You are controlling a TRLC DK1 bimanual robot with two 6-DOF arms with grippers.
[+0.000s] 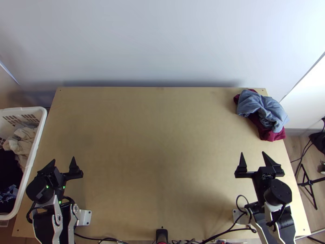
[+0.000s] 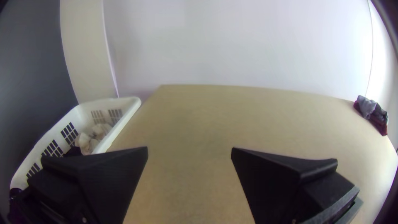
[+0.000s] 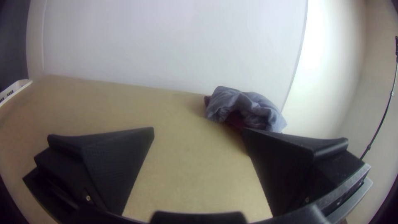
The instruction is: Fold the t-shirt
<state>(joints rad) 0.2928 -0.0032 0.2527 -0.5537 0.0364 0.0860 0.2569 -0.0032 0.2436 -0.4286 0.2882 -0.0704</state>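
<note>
Blue-grey garment (image 1: pixel 262 106): bunched at the far right corner of the tabletop (image 1: pixel 158 150), likely the one to fold, though no collar or sleeve can be made out.
Dark red garment (image 1: pixel 271 135): crumpled beneath the blue-grey one, showing around it; the heap seems to reach past the tabletop's right edge.
Left end effector (image 1: pixel 63 159): wide, nothing between its fingers, above the near left part of the tabletop, beside the white laundry basket (image 1: pixel 38 138).
Right end effector (image 1: pixel 252 153): also wide and without cloth, on the heap's side, nearer to the robot than the heap.
Step in hand: probably fetching the top garment; folding has not begun.
First grip: best made by the right end effector, shallowly, on a raised blue-grey ridge; a deep bite could take the red cloth too.
Lift: straight up and slowly, checking that the red cloth peels away, then inward; dragging could tip the heap off the edge.
Middle of the tabletop: a sensible place to lay the garment, where both end effectors could probably share it.
Spreading: find hem or shoulder corners, one per end effector, and draw them gently apart until flat, since creases left now would skew every fold.
</note>
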